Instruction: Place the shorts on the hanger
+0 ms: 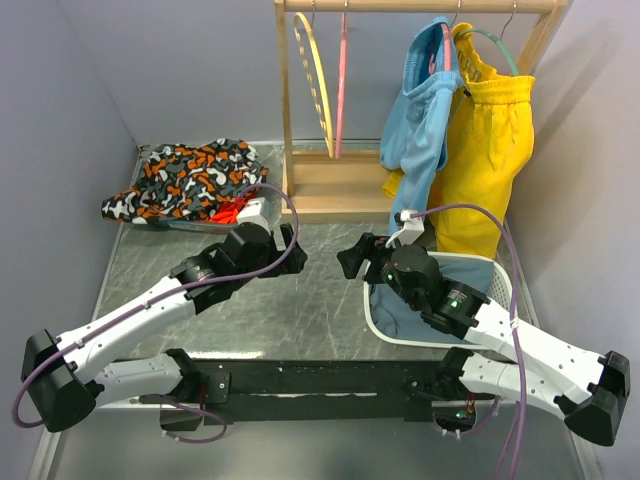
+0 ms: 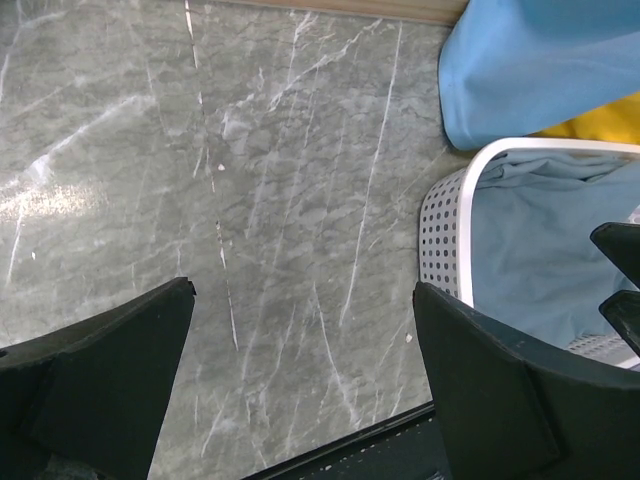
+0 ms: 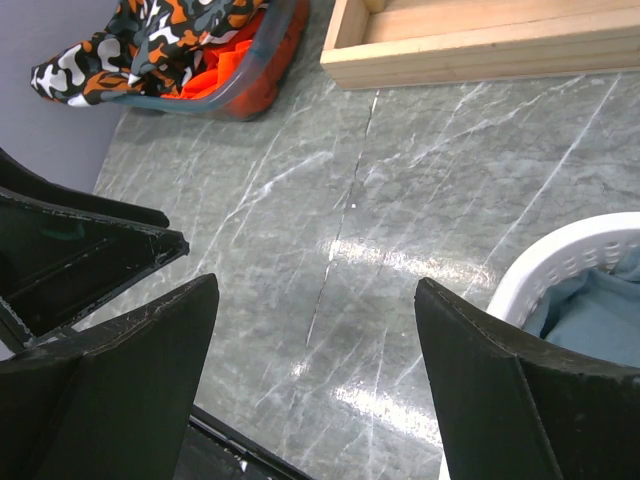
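Observation:
The camouflage-print shorts (image 1: 190,180) lie heaped over a shallow bin at the back left, also in the right wrist view (image 3: 150,40). The pink hanger (image 1: 342,80) hangs edge-on from the wooden rack's rod. My left gripper (image 1: 290,243) hovers over the table's middle, open, with only bare marble between its fingers (image 2: 304,290). My right gripper (image 1: 352,258) faces it from the right, also open and empty (image 3: 318,285). Both grippers are well short of the shorts and the hanger.
A plain orange-red garment (image 3: 215,70) lies under the shorts in the bin (image 3: 262,88). A yellow hanger (image 1: 315,80), light-blue shorts (image 1: 420,130) and yellow shorts (image 1: 490,150) hang on the rack (image 1: 330,190). A white perforated basket (image 1: 497,275) holding blue cloth sits under my right arm.

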You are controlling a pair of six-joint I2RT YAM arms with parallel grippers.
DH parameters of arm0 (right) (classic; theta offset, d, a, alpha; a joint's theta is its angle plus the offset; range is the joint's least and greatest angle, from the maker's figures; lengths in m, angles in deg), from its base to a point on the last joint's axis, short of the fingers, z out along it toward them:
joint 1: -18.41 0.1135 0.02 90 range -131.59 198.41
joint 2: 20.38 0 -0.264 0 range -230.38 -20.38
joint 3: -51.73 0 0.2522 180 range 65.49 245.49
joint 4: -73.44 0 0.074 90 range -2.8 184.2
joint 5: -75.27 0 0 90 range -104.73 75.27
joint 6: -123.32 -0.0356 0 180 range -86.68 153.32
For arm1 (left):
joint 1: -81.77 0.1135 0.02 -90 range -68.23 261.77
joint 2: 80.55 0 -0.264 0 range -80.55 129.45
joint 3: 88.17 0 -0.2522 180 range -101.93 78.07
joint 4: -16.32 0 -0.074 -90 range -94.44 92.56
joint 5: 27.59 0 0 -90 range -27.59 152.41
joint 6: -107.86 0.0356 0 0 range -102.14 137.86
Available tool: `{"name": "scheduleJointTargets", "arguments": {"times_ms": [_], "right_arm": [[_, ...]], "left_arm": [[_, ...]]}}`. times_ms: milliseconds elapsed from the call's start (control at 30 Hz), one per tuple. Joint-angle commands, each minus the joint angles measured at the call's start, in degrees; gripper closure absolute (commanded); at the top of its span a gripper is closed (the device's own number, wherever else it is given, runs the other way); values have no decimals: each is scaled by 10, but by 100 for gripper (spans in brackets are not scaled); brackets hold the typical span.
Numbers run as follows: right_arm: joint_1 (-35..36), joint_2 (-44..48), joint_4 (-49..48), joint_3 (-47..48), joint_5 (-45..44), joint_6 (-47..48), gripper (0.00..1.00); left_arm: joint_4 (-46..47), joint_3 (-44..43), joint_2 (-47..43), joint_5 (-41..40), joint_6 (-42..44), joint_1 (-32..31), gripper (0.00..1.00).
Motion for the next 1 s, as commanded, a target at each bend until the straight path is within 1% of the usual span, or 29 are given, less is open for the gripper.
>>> {"name": "scheduleJointTargets", "arguments": {"times_ms": [0, 167, 267, 333, 433, 467, 500, 533, 567, 600, 633, 667, 700, 733, 767, 833, 867, 900, 967], "right_arm": [[3, 12, -11, 9, -15, -3, 13], [2, 21, -10, 5, -14, 0, 13], [3, 23, -8, 5, -13, 10, 13], [1, 21, -5, 10, -12, 20, 11], [0, 11, 7, 28, -3, 30, 11], [1, 10, 8, 29, -1, 32, 11], [1, 9, 3, 28, 4, 35, 11], [1, 9, -1, 27, 6, 38, 11], [1, 7, -4, 26, 8, 39, 11], [1, 6, -8, 26, 14, 42, 11], [-1, -1, -9, 27, 17, 43, 11], [0, -5, -7, 29, 18, 44, 11], [0, -9, -4, 36, 21, 48, 11], [0, -17, -3, 40, 23, 50, 11], [-1, -19, -2, 41, 23, 50, 11], [-1, -23, -3, 45, 26, 51, 11], [-2, -23, -8, 46, 28, 51, 11], [-1, -25, -10, 45, 28, 50, 11], [-1, -26, -12, 45, 27, 50, 11]], "left_arm": [[-2, -14, -5, 0, -17, 1, 3], [-25, -34, 6, -19, -31, 0, 4], [-53, -58, 17, -46, -42, 2, 3], [-92, -78, 29, -71, -57, 7, 3], [-144, -136, 69, -76, -71, 51, 3], [-152, -169, 93, -64, -68, 92, 3], [-160, -189, 104, -56, -63, 113, 3], [-180, -209, 117, -58, -55, 133, 3], [-195, -255, 142, -83, -54, 165, 2], [-207, -279, 156, -90, -55, 184, 2], [-227, -301, 172, -89, -52, 223, 1], [-235, -342, 201, -85, -51, 243, 2], [-243, -360, 218, -87, -55, 259, 3], [-253, -375, 233, -87, -58, 293, 7], [-256, -398, 261, -82, -57, 307, 8], [-246, -412, 286, -70, -52, 335, 11], [-215, -421, 308, -64, -41, 338, 11], [-204, -426, 319, -64, -21, 338, 11], [-187, -445, 355, -62, -13, 338, 12]]}}
